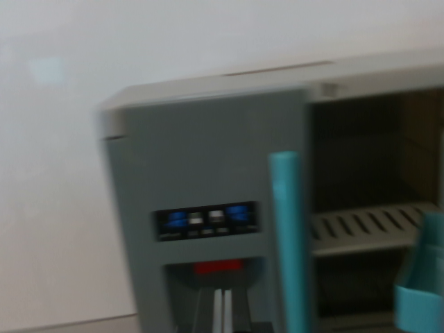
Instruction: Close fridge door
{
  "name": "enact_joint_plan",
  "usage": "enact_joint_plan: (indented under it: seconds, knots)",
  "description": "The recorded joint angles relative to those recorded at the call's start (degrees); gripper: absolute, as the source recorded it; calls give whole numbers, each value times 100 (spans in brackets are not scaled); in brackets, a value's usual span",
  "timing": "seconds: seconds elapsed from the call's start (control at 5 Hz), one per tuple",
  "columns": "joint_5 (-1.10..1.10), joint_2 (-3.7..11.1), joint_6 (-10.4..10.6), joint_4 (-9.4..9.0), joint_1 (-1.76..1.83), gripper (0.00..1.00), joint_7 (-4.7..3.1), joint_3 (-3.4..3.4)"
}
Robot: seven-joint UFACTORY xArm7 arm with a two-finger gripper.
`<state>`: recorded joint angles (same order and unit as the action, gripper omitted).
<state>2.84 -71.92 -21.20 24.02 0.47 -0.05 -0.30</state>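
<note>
A: Where's the gripper, and is it open or closed?

B: It's at the bottom centre of the wrist view, and it's closed. Everything has to be placed relative to the camera riding above it.

A: And the fridge?

B: The toy fridge sits straight ahead. Its left door is closed, with a dark control panel and a red dispenser lever below it. A teal handle runs vertically along that door's inner edge.

A: So what needs closing?

B: The right compartment stands open, a slatted shelf visible inside. The open door lies ahead and toward the wrist view's right; only its teal inner bin shows at the lower right corner. The frame is blurred, so I'd guess rather than swear that it's swung outward toward the camera.

A: Which way should the push go?

B: The door's long axis is vertical, hinged probably at the far right, so the move I'd judge is a sweep from its outer face inward.

A: Room around it?

B: A pale wall behind and pale counter to the left.
</note>
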Motion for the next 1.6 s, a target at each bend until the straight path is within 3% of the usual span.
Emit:
enact_joint_plan:
  seconds: [0.2,0.4,0.6,0.8,1.0,1.2,1.4,1.6]
  knots:
    - [0,26,0,0,0,100,0,-471]
    - [0,26,0,0,0,100,0,-471]
    - [0,103,0,0,0,100,0,-1003]
    - [0,103,0,0,0,100,0,-1003]
    - [0,253,0,0,0,100,0,-1525]
    - [0,253,0,0,0,100,0,-1525]
    - [0,468,0,0,0,100,-1,-1980]
    - [0,468,0,0,0,100,-1,-1980]
